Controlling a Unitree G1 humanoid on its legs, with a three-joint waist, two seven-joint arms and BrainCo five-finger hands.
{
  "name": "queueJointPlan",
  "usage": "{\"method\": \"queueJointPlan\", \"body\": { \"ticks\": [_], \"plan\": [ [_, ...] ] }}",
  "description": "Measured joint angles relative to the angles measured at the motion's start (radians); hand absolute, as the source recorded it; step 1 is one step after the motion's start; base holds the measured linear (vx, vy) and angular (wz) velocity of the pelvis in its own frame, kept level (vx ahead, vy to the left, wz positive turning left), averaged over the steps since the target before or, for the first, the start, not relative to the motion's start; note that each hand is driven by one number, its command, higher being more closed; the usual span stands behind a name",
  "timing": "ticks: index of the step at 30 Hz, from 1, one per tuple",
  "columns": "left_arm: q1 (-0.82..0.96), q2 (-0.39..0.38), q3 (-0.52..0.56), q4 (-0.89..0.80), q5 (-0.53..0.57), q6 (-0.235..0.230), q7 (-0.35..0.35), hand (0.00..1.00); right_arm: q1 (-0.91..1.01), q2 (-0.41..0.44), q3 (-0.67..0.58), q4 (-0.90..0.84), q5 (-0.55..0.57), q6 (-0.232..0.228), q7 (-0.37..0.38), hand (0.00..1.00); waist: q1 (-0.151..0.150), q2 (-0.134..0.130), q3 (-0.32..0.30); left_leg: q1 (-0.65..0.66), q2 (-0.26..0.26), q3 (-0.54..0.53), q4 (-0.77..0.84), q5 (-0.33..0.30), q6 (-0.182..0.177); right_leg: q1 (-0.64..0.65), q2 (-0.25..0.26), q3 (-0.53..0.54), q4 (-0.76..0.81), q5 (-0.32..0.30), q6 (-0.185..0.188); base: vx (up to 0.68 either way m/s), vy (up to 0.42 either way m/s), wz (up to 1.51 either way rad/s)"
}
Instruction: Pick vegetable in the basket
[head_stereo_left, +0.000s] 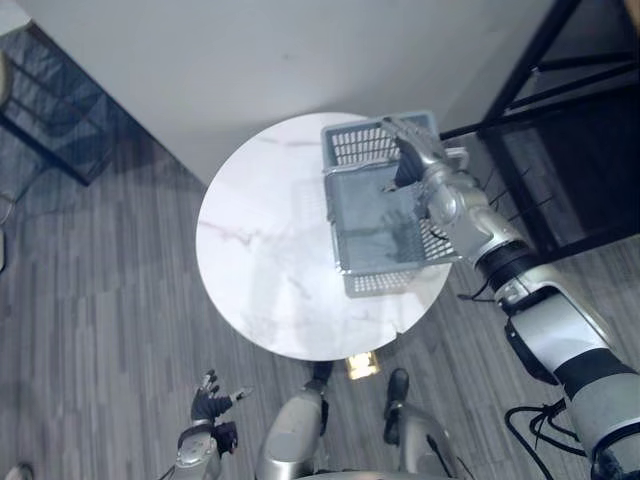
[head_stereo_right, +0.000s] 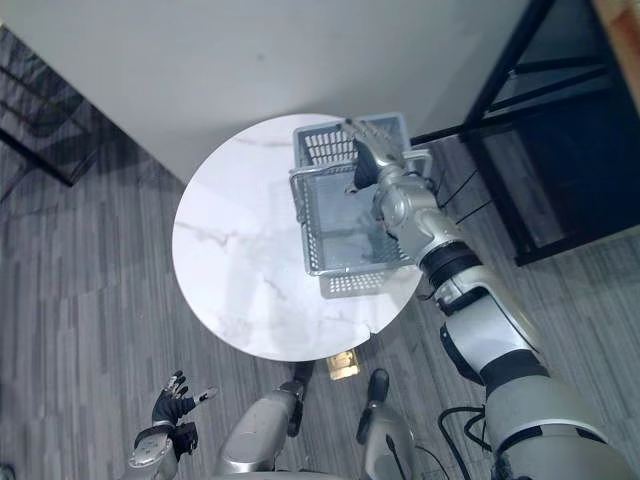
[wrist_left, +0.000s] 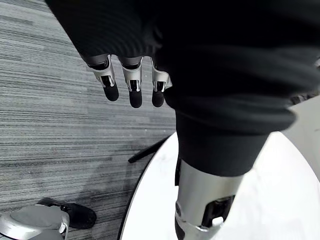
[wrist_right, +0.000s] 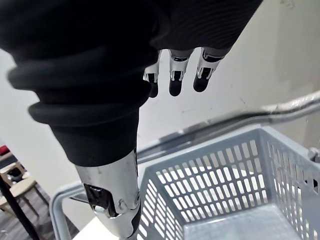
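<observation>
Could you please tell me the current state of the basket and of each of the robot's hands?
Basket: upright on the table, looks empty.
Right hand: open, fingers straight, holding nothing, over the basket's far end.
Left hand: open, holding nothing, low beside the table.
</observation>
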Motion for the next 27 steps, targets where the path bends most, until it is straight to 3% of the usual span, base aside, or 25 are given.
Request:
{"method": "queueJointPlan", "body": {
  "ticks": [3,9,15,18,21,23,25,27],
  "plan": [
    [-0.026,0.000,-0.025,0.004,-0.020,-0.002,-0.001,0.00,-0.042,-0.051,-0.040,0.069,0.000,0.006,-0.021,1.00,0.009,0.030,0.014,-0.003,0.001,-0.042,-0.043,0.039,-0.007,-0.003,-0.001,-0.036,0.001,0.000,-0.001,-0.08,-0.031,0.41],
    [-0.027,0.000,-0.046,0.019,-0.020,-0.001,-0.003,0.00,-0.035,-0.065,-0.058,0.071,0.000,0.013,-0.016,1.00,0.010,0.031,0.015,-0.007,0.001,-0.049,-0.054,0.052,-0.005,-0.019,-0.002,-0.034,0.021,0.000,-0.001,-0.05,-0.001,0.03],
    [-0.026,-0.008,-0.063,0.028,-0.014,0.004,-0.003,0.00,0.143,-0.118,-0.095,-0.161,0.020,0.013,-0.020,1.00,0.003,0.029,0.014,0.041,0.010,-0.011,-0.087,0.057,-0.001,-0.010,0.004,0.009,0.022,0.003,0.001,-0.01,-0.002,-0.21],
    [-0.026,-0.009,-0.062,0.025,-0.011,0.005,-0.009,0.00,0.275,-0.135,-0.144,-0.315,0.026,0.010,-0.019,1.00,-0.025,0.026,0.013,0.075,0.018,0.013,-0.107,0.057,0.000,0.008,0.015,0.032,0.012,0.008,0.002,0.03,-0.015,-0.26],
    [-0.024,-0.010,-0.057,0.008,0.002,0.013,-0.021,0.00,0.485,-0.122,-0.254,-0.489,0.083,0.008,-0.010,1.00,-0.043,-0.001,-0.003,0.102,0.025,0.042,-0.108,0.055,-0.001,0.032,0.022,0.058,-0.011,0.019,0.004,0.05,-0.010,-0.25],
    [-0.011,-0.011,-0.046,-0.028,0.018,0.021,-0.022,0.00,0.671,-0.088,-0.344,-0.609,0.127,0.008,0.001,1.00,-0.078,-0.022,-0.015,0.127,0.027,0.063,-0.108,0.048,0.001,0.054,0.026,0.070,-0.018,0.021,0.005,0.03,-0.005,-0.17],
    [0.000,-0.015,-0.020,-0.034,0.023,0.026,-0.025,0.00,0.817,-0.047,-0.414,-0.703,0.138,0.008,0.001,1.00,-0.083,-0.041,-0.045,0.144,0.032,0.089,-0.108,0.033,0.001,0.056,0.033,0.103,-0.021,0.023,0.009,0.02,0.005,-0.46],
    [0.035,-0.019,0.021,-0.065,0.037,0.033,-0.025,0.00,0.969,0.007,-0.503,-0.797,0.139,0.008,0.001,1.00,-0.118,-0.060,-0.078,0.172,0.034,0.114,-0.107,0.019,0.007,0.084,0.039,0.128,-0.046,0.033,0.017,0.02,0.014,-0.40]
  ]
}}
